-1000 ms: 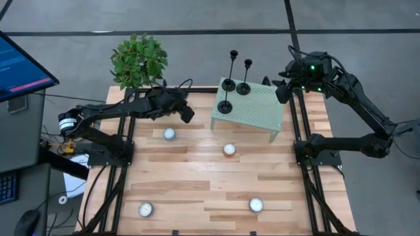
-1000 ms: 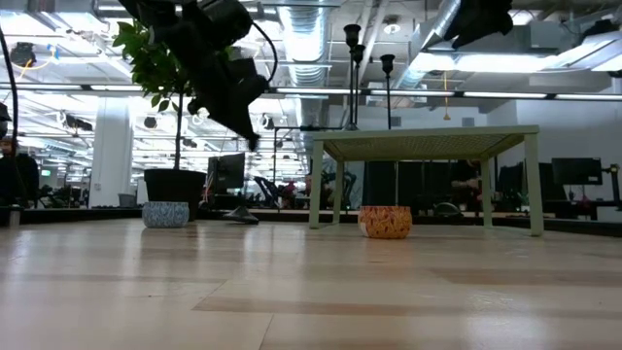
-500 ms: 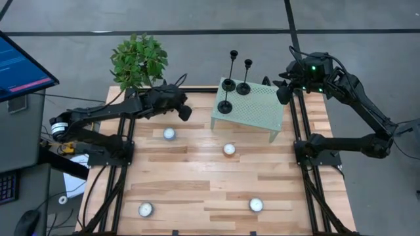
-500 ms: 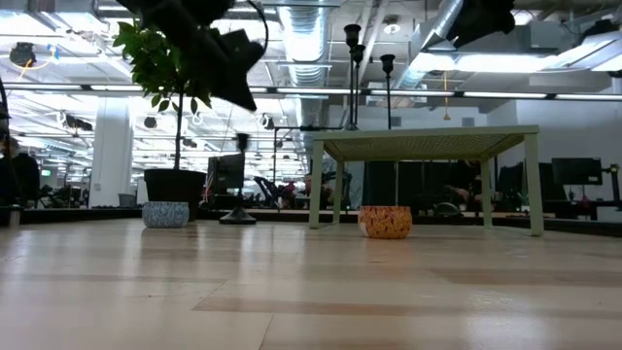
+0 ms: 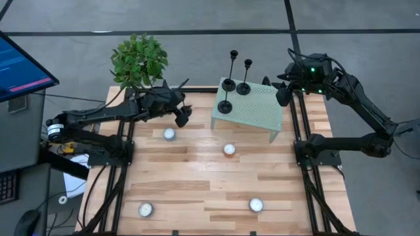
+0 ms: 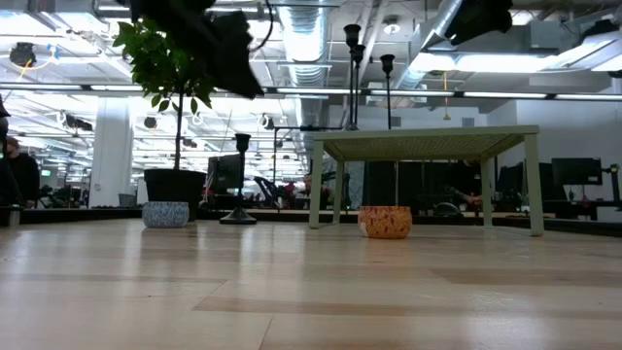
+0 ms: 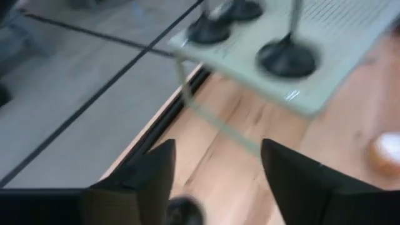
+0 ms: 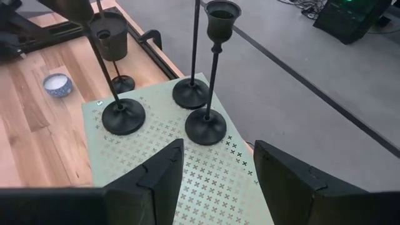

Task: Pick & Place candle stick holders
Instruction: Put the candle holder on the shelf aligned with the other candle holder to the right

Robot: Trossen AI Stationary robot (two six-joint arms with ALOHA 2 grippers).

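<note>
Three candle stick holders (image 5: 231,84) stand upright on the pale green perforated stand (image 5: 257,113) in the high view, grouped at its far left corner. The left pincer (image 5: 182,116) hangs over the wooden tabletop (image 5: 190,177) just left of the stand, near a white tealight (image 5: 169,134). The right pincer (image 5: 282,94) hovers at the stand's far right edge. A potted plant (image 5: 138,60) sits well left of the stand.

In the low view a fourth, short candle stick holder (image 6: 238,185) stands on the tabletop to the left of the stand (image 6: 428,142), between it and the plant's pot (image 6: 175,185), with the left arm above it. An orange tealight (image 6: 385,222) rests in front of the stand.

The left wrist view shows the left pincer's fingers (image 7: 153,178) spread apart and empty, facing the stand's corner (image 7: 300,103) and the disc bases on it.

The right wrist view shows the right pincer's fingers (image 8: 159,178) parted, holding nothing, above the stand (image 8: 206,178), just short of the three black bases (image 8: 205,127).
</note>
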